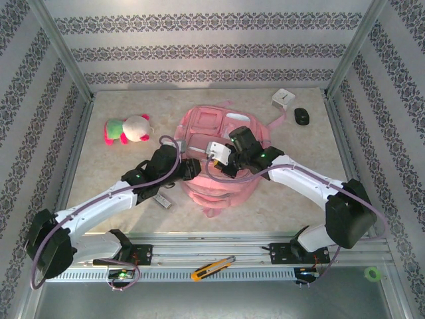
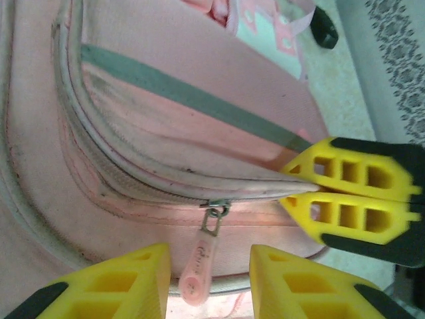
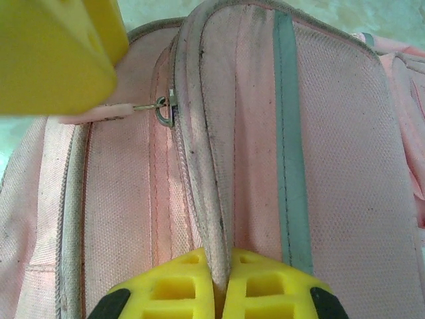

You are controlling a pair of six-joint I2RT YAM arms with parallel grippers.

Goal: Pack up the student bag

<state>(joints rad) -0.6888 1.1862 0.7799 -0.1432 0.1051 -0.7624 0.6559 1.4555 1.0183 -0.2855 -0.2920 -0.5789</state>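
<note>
Left wrist cam: the student bag lies flat on the desk. The left gripper is partly open, with the zip pull hanging between its fingers, not pinched yet. The right gripper is clamped on a fabric ridge of the bag beside the zip. Looks like the unzipping step, I think. Next up: close on that pull and drag it along the zip.

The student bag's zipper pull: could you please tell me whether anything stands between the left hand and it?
Nothing visible does. The zipper pull hangs in the gap between the left hand's fingers. The right hand pinches the student bag's seam to one side, clear of the pull.
</note>
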